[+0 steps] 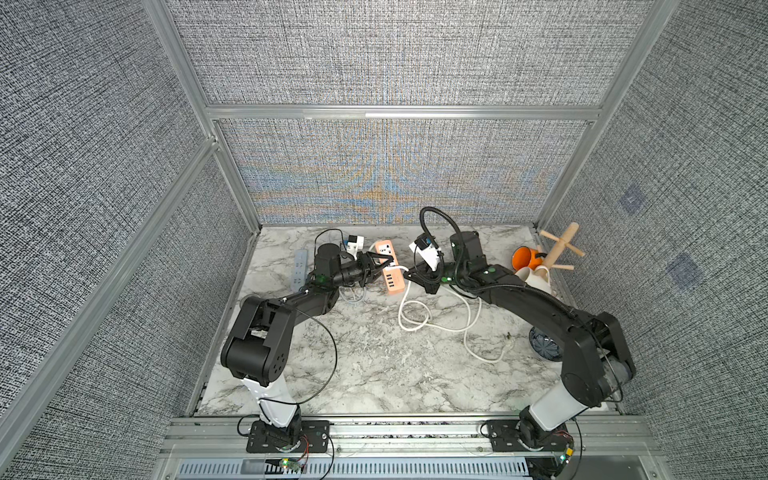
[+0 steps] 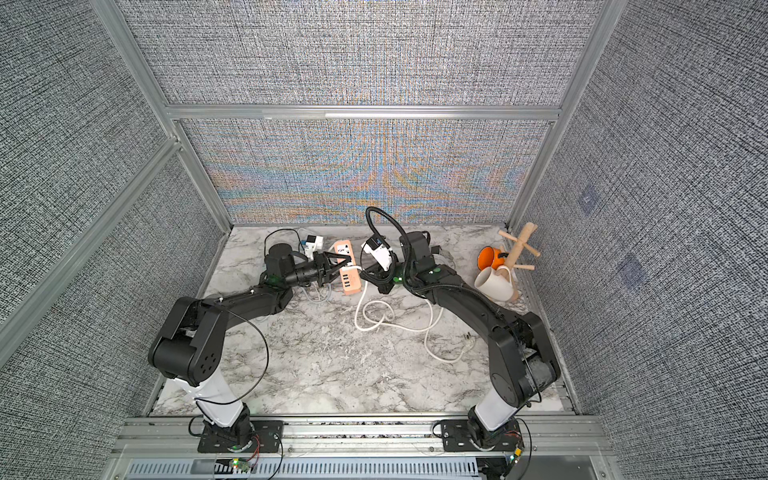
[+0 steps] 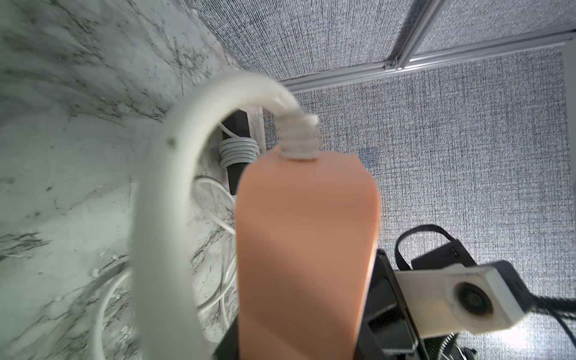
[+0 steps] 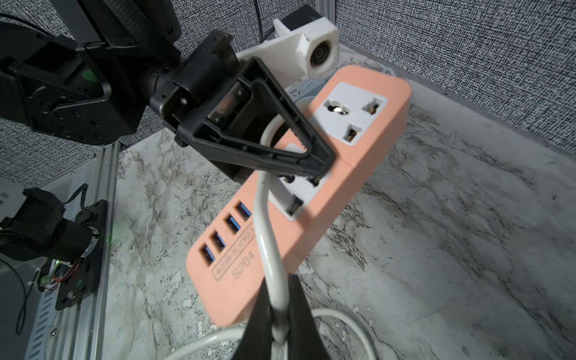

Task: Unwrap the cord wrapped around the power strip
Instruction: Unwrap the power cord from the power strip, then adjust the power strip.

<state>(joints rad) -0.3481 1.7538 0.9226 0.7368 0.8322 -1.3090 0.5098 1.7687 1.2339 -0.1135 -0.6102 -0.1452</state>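
1. power strip [image 1: 392, 283]: peach, back-centre of the marble table [image 1: 374, 374], between the two grippers in both top views.
2. left gripper [image 1: 388, 266]: clamped across the strip's mid-body. The right wrist view shows one finger [image 4: 311, 137] lying over the socket face. The opposing finger is hidden behind the body.
3. right gripper [image 4: 279, 311]: jaws pinched narrow on the white cord [image 4: 261, 218], just off the USB end. Only the right wrist view shows the pinch. In a top view the tip [image 1: 409, 274] just meets the cord.
4. Cord route: the left wrist view shows it leaving the strain relief at the strip's end and arcing back beside the body [image 3: 162, 187]. The right wrist view shows it running along the face, past the left finger, to the right jaws. In both top views the slack lies in loose loops [image 1: 415, 316] on the table by the right arm.
5. The right wrist view shows the strip tilted, with shadow under the USB end. The top views can't confirm this.
6. Left wrist view only: a tight grey coil [image 3: 238, 149] behind the strip.
7. Top left and right wrist views only: grey strip [image 1: 300, 270] back-left. Top views only: orange mug [image 1: 524, 257], white mug [image 1: 536, 280] and mug tree [image 1: 559, 247] back-right.
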